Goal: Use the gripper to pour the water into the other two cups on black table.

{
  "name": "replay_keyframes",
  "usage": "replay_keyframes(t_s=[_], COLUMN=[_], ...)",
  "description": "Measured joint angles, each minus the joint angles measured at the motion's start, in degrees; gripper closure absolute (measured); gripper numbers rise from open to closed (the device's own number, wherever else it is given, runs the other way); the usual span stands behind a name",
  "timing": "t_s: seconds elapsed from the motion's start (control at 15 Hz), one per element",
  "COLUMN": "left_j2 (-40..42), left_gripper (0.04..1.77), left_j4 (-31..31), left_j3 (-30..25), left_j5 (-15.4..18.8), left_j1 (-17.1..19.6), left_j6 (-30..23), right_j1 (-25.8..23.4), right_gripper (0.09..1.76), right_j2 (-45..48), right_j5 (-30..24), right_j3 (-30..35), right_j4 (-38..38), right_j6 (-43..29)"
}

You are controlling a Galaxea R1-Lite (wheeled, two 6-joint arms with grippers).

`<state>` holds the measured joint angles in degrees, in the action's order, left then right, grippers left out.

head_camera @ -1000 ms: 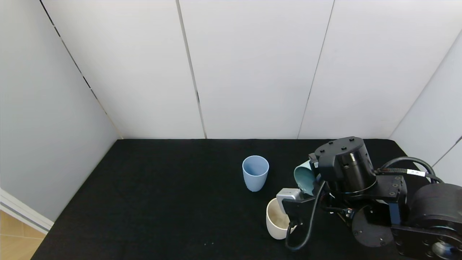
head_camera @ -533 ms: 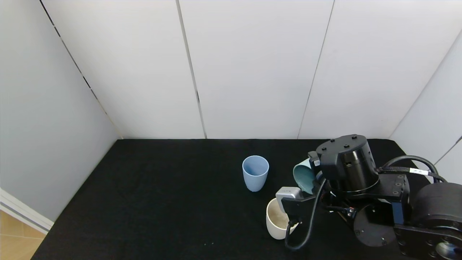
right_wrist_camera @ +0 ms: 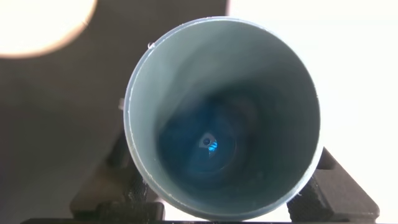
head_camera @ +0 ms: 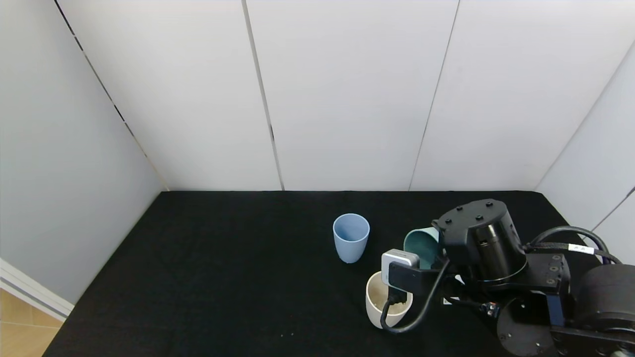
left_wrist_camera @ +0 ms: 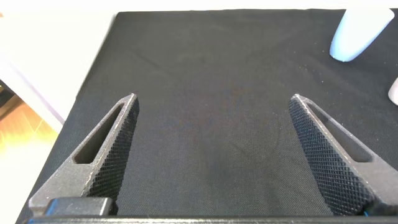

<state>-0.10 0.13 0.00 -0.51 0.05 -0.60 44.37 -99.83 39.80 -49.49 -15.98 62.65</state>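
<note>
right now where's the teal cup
In the head view, the teal cup is tilted in the right hand, above the table's right side, just behind the cream cup.

The right arm is matte black, built from thick cylindrical joint housings; the drum-shaped wrist housing (head_camera: 480, 238) carries small round screw heads on its flat cap. Beside it sits a white boxy module (head_camera: 398, 261) on a black bracket, with a glossy black cable (head_camera: 414, 317) looping beneath it. A further black cable (head_camera: 565, 233) bears a small white label. The left hand (left_wrist_camera: 217, 162) has two thin black fingers (left_wrist_camera: 112, 155), triangular, hollowed by slots, with cross-hatched inner faces.
</note>
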Motion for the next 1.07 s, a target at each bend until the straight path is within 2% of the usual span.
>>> replay_keyframes(t_s=[0.27,0.47,0.73,1.07], left_j2=[0.0,0.0,0.0,0.0], left_gripper=[0.09,0.09,0.09,0.09], left_j4=[0.02,0.02,0.02,0.02], left_j3=[0.0,0.0,0.0,0.0], left_j5=[0.0,0.0,0.0,-0.01], left_j1=[0.02,0.02,0.02,0.0], left_j6=[0.02,0.0,0.0,0.0], right_j1=[-0.91,-5.33,-15.8,-32.09], right_gripper=[0.66,0.66,0.66,0.66], right_j2=[1.95,5.49,10.67,14.41], right_j5=[-4.89,-11.25,-23.65,-45.64], right_j3=[3.13,3.96,4.24,3.99], right_j4=[0.05,0.11,0.06,-0.17], right_j6=[-15.54,-23.78,-32.48,-48.76])
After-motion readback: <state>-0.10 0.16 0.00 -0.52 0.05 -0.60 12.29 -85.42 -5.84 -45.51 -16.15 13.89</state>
